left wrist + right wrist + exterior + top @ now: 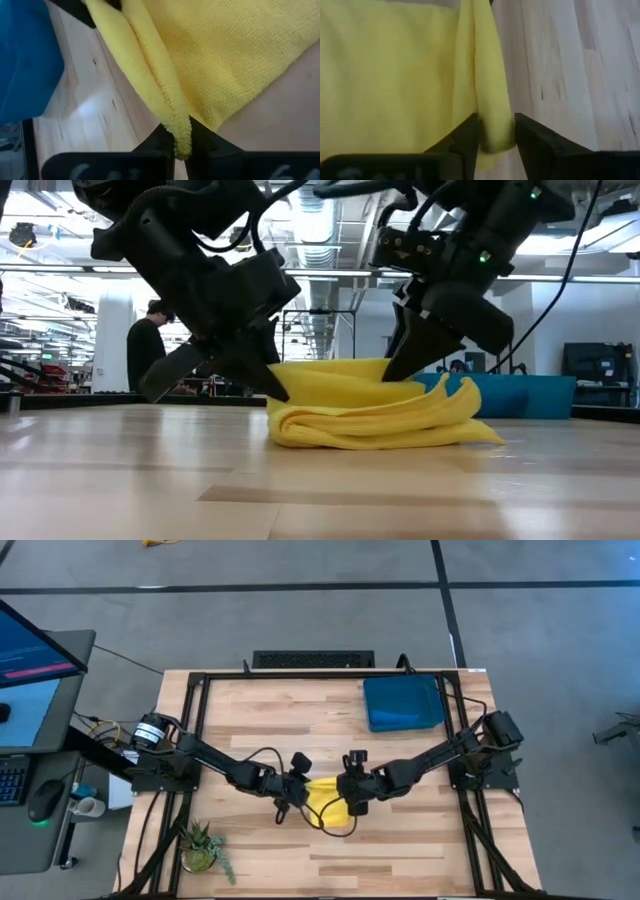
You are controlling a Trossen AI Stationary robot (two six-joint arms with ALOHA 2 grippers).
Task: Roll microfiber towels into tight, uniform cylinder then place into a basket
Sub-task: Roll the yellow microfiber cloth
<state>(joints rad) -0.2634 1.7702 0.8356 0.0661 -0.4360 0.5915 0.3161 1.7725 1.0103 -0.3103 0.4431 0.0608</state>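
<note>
The yellow towel (330,805) lies bunched in loose folds on the wooden table (250,720) near its middle, between my two grippers. My left gripper (182,147) comes at it from the table's left and is shut on one of its folds. My right gripper (497,135) comes from the right and is open, with a fold of the towel (492,115) between its fingers. The teal basket (403,703) stands at the far right of the table. A brighter blue band (405,721) lies in it, and I cannot tell whether that is the blue towel. My left gripper pinches a rounded fold of the yellow towel (180,132) between its two fingers, several layers thick. The fingers slant down from the table's left side. The rest of the towel lies slack on the table. My right gripper has a finger on each side of a hanging fold (495,140), slanting down from the right. Whether the fingers (470,137) touch it, I cannot tell.
A small potted plant (203,848) stands at the near left corner. A keyboard (312,660) lies beyond the table's far edge, and a monitor and mouse sit on a desk to the left. A person (150,345) stands in the room behind. Bare wood surrounds the towel.
</note>
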